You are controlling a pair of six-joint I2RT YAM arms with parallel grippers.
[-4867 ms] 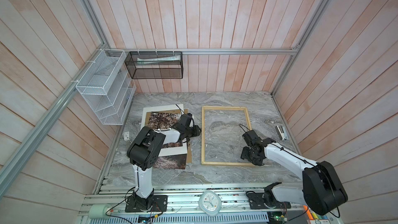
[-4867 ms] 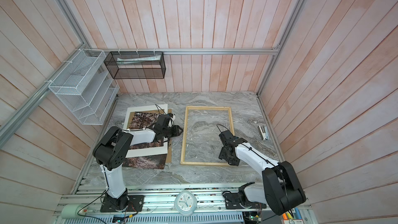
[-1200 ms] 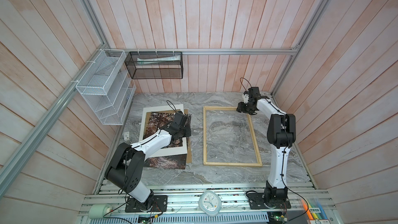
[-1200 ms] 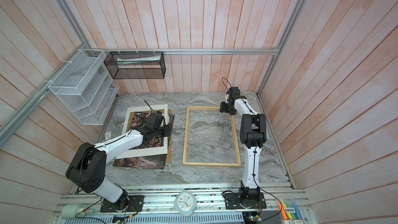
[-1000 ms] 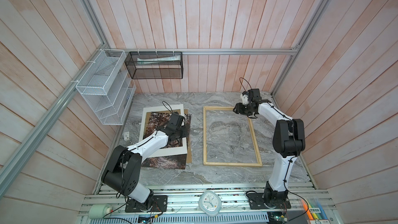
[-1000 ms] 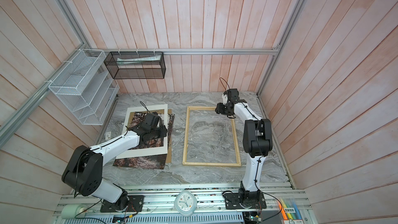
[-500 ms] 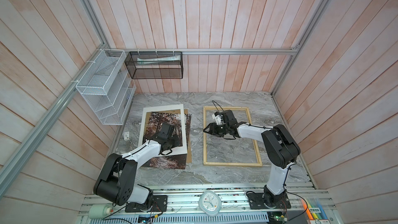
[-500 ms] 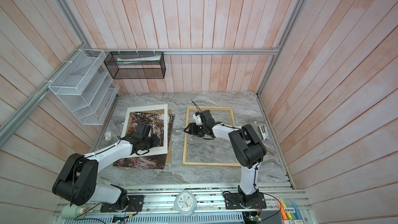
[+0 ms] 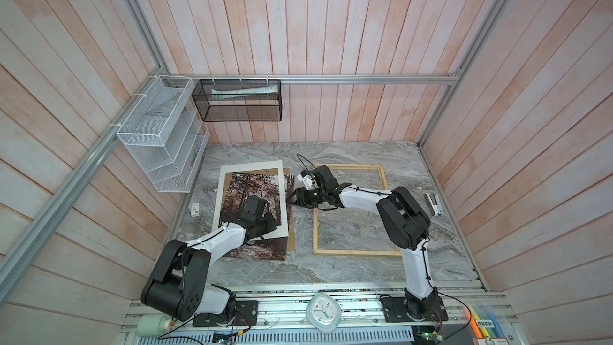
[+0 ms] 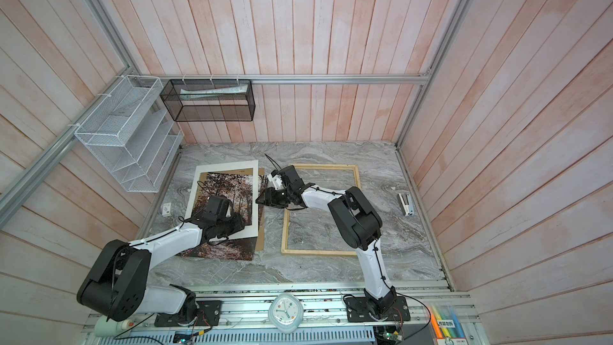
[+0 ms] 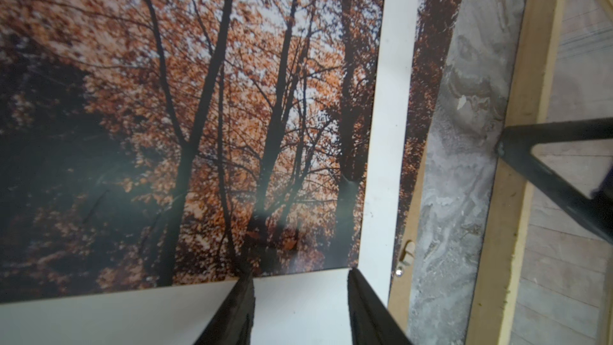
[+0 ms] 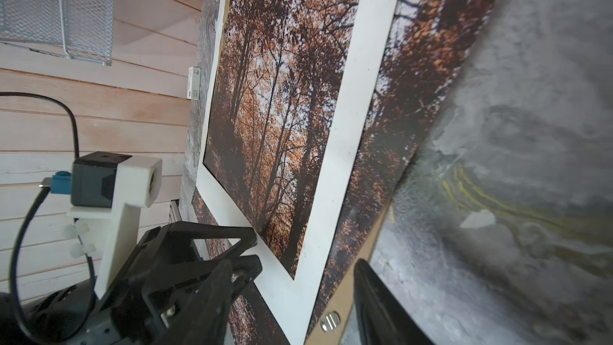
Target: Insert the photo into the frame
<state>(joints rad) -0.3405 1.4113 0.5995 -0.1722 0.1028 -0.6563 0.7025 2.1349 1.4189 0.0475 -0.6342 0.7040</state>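
The photo [image 9: 253,189] lies flat, just outside the frame [image 9: 348,253] on its left-arm side. It is sandwiched under a white mat board [image 9: 252,166] and over a brown backing board [image 9: 290,232], and skewed so that its near end and a strip along its frame-side edge stick out past the mat. That stacking is probably the main hazard. A pinch at the frame-side edge could catch the backing board with the print, or drag the mat along, and all 3 sheets would then slide toward the frame together. If the left gripper [image 11: 300,275] bears down on the mat during the pull, the thin print could crease or buckle rather than slip free. The right arm reaches across the frame's long slat nearest the stack, so a low sweep might also knock the frame askew. Both claws are released, each with its 2 fingers apart and nothing between them. The right gripper [image 9: 292,199] points at the photo's exposed edge nearest the frame; whether it touches is unclear. The left gripper sits over the mat's near border by the window's frame-side corner, with the photo beneath that border.
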